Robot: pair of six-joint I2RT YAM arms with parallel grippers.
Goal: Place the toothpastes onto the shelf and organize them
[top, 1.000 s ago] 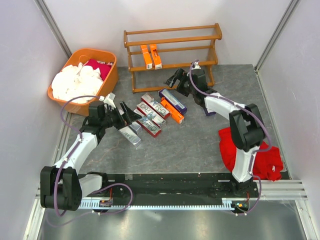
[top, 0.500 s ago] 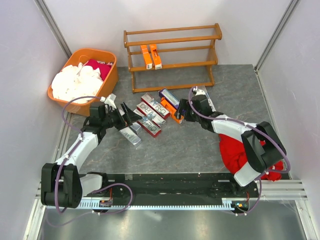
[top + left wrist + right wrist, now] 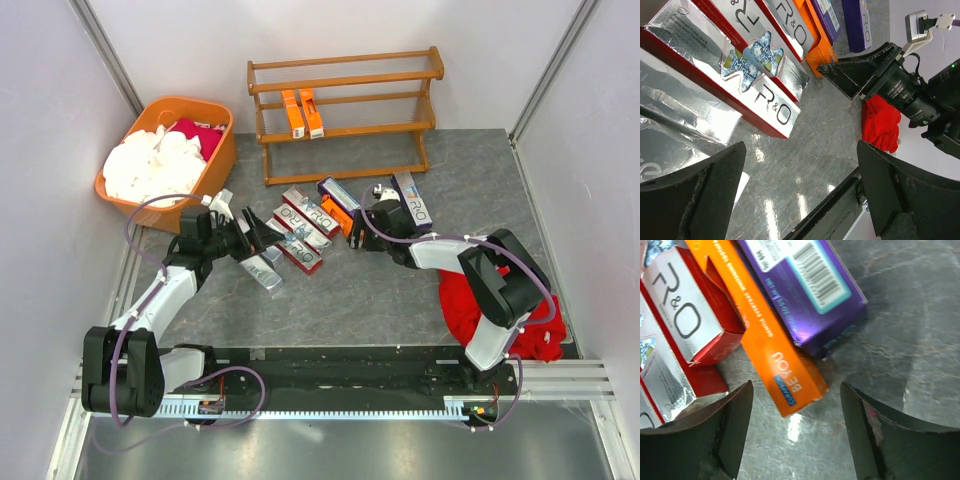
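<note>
Plainly, the orange carton (image 3: 775,355) is light, stiff card with slick printed faces (easily dented by a hard squeeze). It lies on the surface (image 3: 330,290) among the other toothpastes (image 3: 300,225), apart from the shelf (image 3: 345,62). Best gripped across its narrow sides near the end. Right tool (image 3: 796,405) straddles that end, jaws apart, not gripping; left tool (image 3: 800,165) gapes wide, empty.

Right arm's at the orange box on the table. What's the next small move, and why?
Probably lower slightly and close on the orange carton: the right gripper has its jaws open, straddling the carton's free end without touching it. Keep centred, since the purple carton and a red-and-silver carton crowd it on either side.
</note>
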